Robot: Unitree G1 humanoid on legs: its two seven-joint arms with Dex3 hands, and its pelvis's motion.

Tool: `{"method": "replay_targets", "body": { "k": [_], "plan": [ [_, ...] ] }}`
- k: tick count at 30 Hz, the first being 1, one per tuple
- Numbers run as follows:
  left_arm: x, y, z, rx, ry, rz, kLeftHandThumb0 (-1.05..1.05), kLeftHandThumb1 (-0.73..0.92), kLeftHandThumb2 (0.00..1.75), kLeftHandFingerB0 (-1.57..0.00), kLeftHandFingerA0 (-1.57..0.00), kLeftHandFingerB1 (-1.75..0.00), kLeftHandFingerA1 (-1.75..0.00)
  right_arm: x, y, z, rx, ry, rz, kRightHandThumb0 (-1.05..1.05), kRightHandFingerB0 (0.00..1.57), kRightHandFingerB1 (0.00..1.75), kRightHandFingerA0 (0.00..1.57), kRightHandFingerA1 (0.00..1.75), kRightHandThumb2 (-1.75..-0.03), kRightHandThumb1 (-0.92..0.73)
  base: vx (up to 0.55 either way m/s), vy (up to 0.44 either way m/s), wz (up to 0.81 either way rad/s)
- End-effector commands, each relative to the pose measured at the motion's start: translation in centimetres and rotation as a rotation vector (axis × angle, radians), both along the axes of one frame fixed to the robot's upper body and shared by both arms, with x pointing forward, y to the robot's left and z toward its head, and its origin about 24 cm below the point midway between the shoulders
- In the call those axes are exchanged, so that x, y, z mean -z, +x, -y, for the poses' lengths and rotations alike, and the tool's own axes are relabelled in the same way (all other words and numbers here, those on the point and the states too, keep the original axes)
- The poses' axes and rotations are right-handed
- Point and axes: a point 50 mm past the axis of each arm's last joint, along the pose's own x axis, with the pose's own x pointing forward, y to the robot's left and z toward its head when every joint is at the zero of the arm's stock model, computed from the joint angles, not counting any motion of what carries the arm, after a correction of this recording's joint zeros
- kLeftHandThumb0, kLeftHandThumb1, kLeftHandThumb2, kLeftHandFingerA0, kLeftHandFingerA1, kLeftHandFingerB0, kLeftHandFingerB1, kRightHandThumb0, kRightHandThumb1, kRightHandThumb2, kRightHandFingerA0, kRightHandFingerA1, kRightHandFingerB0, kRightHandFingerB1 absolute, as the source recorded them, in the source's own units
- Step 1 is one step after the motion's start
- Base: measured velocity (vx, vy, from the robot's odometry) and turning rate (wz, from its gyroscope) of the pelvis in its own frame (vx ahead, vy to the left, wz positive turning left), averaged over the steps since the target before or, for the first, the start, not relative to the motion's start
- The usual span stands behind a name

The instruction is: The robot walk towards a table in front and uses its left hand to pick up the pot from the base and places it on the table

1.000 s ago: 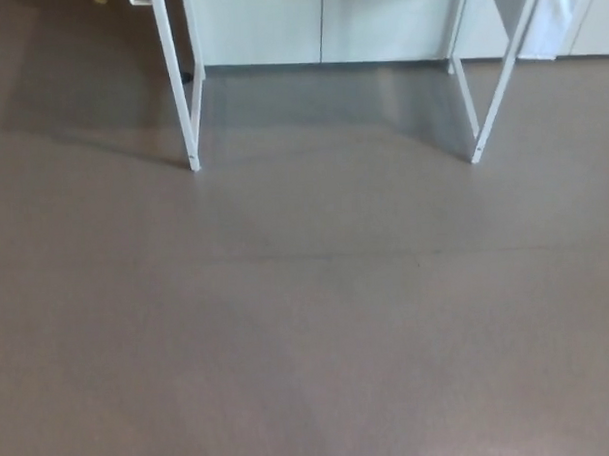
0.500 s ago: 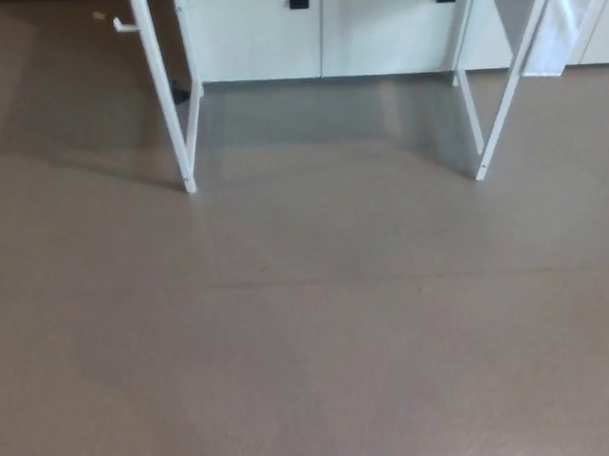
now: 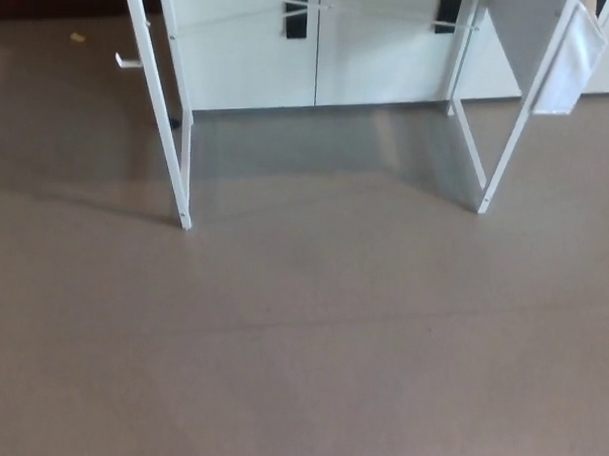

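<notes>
The walking step is judged to be in hand: only the lower frame of the table (image 3: 184,207) is seen, its white legs standing on the grey floor (image 3: 309,348) in the upper part of the head view, with a second slanted leg (image 3: 508,151) on the right. The tabletop is cut off by the upper edge, so neither the pot nor the base can be seen, and where they stand on the table cannot be told. Only a tiny dark bit of the robot is shown at the bottom right corner; the left hand and the right hand are both out of the picture, so nothing can be said of how far their fingers are spread or whether anything is held.

Behind the legs, white cabinets (image 3: 249,60) with black handles (image 3: 296,16) are seen, and a pale sheet (image 3: 571,64) is hung by the right leg. More of the bare floor is probably to be crossed, and the view raised, until the pot is brought within reach of the left hand.
</notes>
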Motion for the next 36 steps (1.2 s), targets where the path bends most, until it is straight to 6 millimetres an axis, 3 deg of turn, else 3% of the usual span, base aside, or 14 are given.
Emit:
{"method": "replay_targets", "body": {
  "k": [1, 21, 36],
  "plan": [
    [0.03, -0.04, -0.15, -0.019, -0.009, -0.001, -0.25, 0.61, 0.62, -0.24, -0.27, -0.34, -0.38, -0.22, -0.22, 0.68, 0.009, -0.017, 0.000, -0.10, 0.07, 0.46, 0.29, 0.56, -1.02, -0.67, 0.28, 0.057, 0.08],
    [0.01, 0.15, -0.13, -0.010, -0.006, -0.007, -0.26, 0.61, 0.63, -0.24, -0.27, -0.34, -0.37, -0.21, -0.23, 0.67, 0.013, -0.013, 0.002, -0.10, 0.08, 0.47, 0.30, 0.57, -1.02, -0.68, 0.31, -0.122, 0.06],
    [-0.13, 0.37, -0.20, 0.005, 0.008, -0.002, -0.27, 0.61, 0.63, -0.23, -0.27, -0.35, -0.38, -0.21, 0.01, 0.60, 0.021, -0.013, 0.007, -0.10, 0.10, 0.48, 0.31, 0.57, -1.02, -0.67, 0.27, 0.119, -0.02]
  ]
}}
